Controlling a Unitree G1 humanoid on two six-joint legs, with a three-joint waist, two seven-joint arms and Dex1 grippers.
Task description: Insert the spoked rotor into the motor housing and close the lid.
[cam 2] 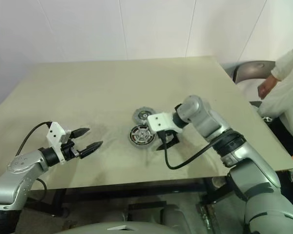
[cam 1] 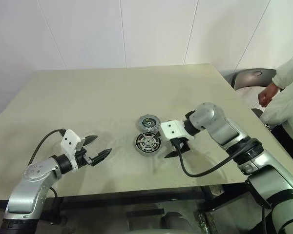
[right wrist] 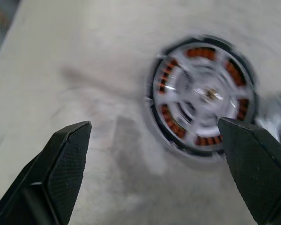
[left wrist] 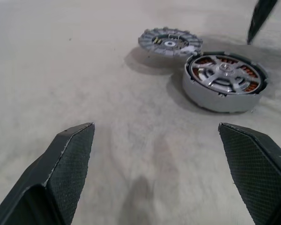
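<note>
Spoked rotor (left wrist: 223, 73) already sits in motor housing (cam 1: 148, 143), mid-table; lid (cam 1: 149, 122) touching it on the far side. Our right gripper (cam 1: 177, 148) and left gripper (cam 1: 94, 148) are both spread wide, empty. Risk: right fingertip clips the housing rim and shoves it.

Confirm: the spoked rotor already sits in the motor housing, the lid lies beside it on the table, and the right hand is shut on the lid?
Not quite. In the left eye view the right hand is open beside the motor housing, holding nothing. The spoked rotor does sit inside, and the lid lies on the table.
</note>
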